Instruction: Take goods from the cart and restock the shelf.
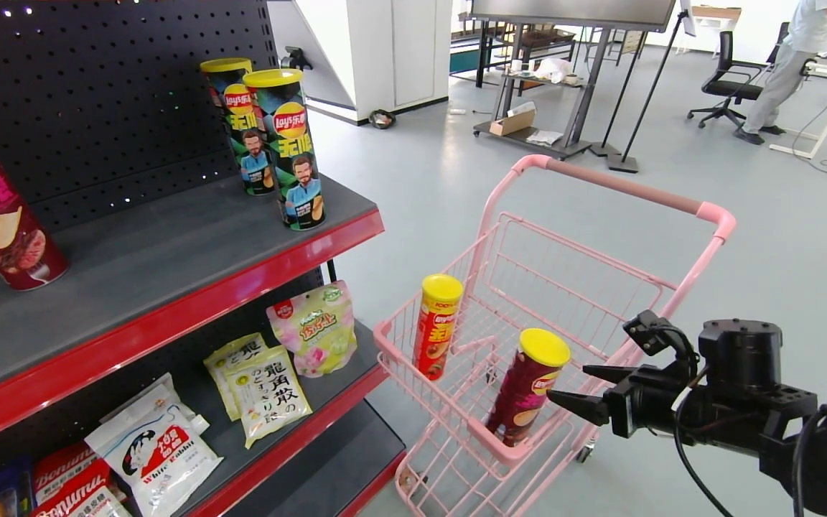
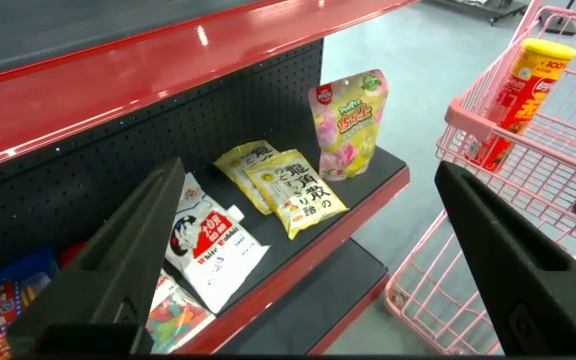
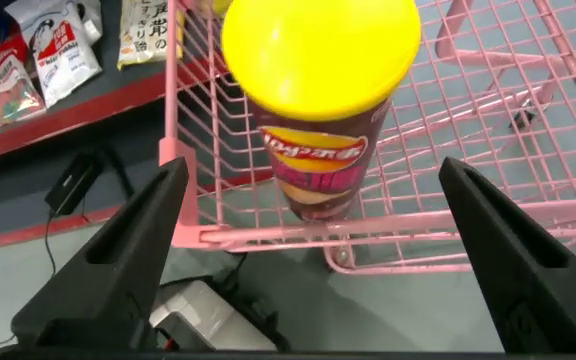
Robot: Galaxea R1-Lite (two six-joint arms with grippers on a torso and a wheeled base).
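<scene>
We count two cans in the cart (image 1: 629, 188). The maroon can (image 1: 525, 391) stands just ahead of our right gripper (image 1: 571, 386), whose fingers are spread and clear of it; the yellow can (image 1: 436, 330) is farther beyond. Our left gripper (image 2: 308, 170), also spread, faces the lower shelf (image 2: 373, 190), with two yellow bags (image 2: 303, 195), one pink pouch (image 2: 348, 125) and one white bag (image 2: 208, 245) ahead. The top shelf (image 1: 169, 244) holds two green cans (image 1: 291, 151) and one dark-red can (image 1: 1, 215).

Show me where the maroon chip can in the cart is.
Head view: the maroon can leans in the near corner of the pink cart, right of the red-and-yellow can, directly before the open right gripper.
</scene>
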